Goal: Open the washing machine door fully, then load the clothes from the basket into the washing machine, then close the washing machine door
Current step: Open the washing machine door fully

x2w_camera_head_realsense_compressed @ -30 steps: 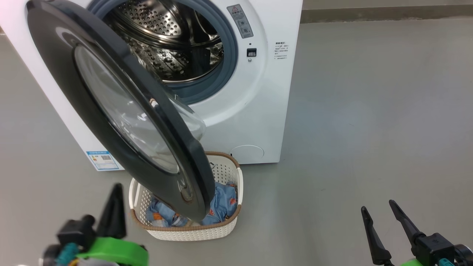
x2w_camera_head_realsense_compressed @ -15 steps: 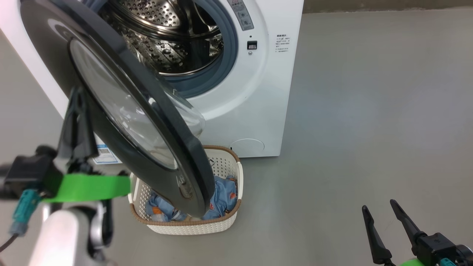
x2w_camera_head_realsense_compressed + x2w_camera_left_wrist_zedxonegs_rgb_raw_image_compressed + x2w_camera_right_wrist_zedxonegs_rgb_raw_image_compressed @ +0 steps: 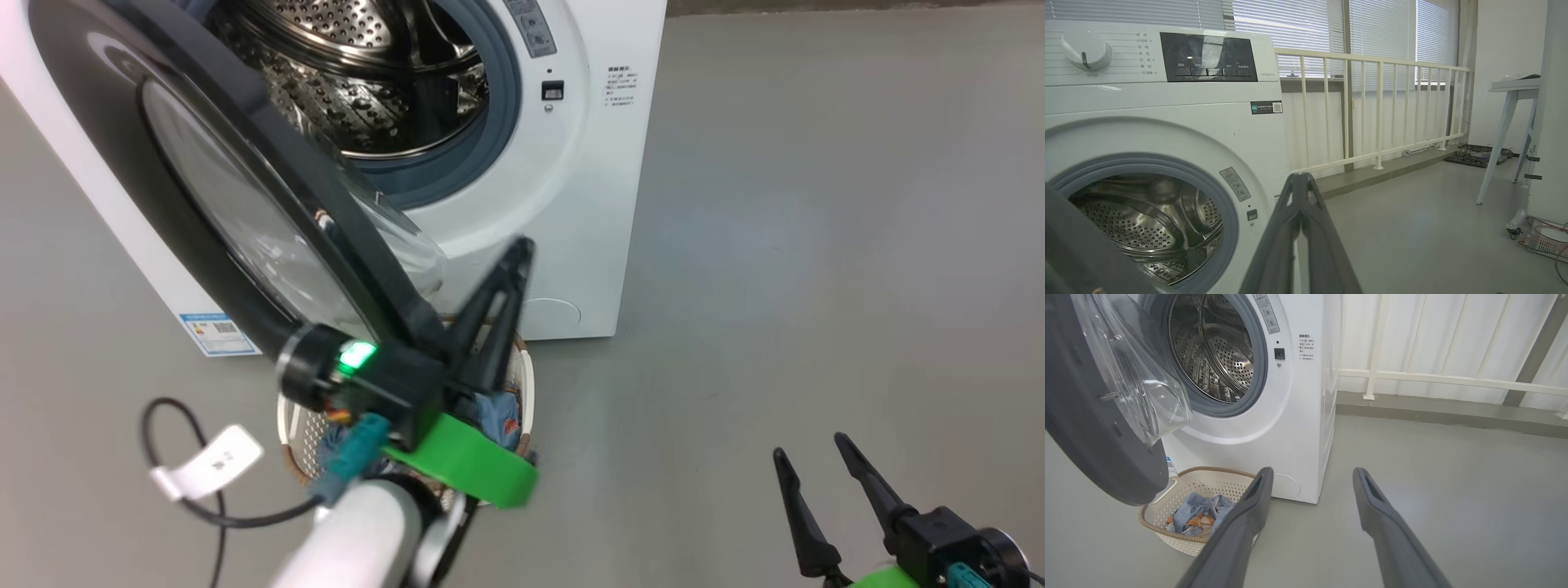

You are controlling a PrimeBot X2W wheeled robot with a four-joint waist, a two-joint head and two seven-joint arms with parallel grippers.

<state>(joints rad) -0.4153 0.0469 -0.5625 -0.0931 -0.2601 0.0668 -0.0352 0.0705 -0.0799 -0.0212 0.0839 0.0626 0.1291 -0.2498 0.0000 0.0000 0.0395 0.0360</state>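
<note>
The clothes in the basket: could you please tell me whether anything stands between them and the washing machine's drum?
Yes: the half-open door hangs over the basket, its glass bulge jutting across the way from the clothes up to the drum.

Right gripper (image 3: 1312, 473): two long dark grey fingers (image 3: 1237, 535) rising from the lower edge, spread wide, nothing between them. Beyond stands a white boxy front-loading washing machine (image 3: 1298, 416), its perforated steel drum (image 3: 1216, 355) ringed by a grey rubber gasket (image 3: 1259, 375). The large round door (image 3: 1098, 457), black-rimmed with a clear domed glass centre (image 3: 1143, 388), is swung open at left. Below the door's lower edge, on the grey floor (image 3: 1453, 490), a cream-white perforated plastic basket (image 3: 1167, 539) with brown rim trim holds light blue clothes (image 3: 1196, 510) with orange prints. The finger nearer the basket overlaps its right side. A white railing (image 3: 1453, 380) runs behind, at right.
</note>
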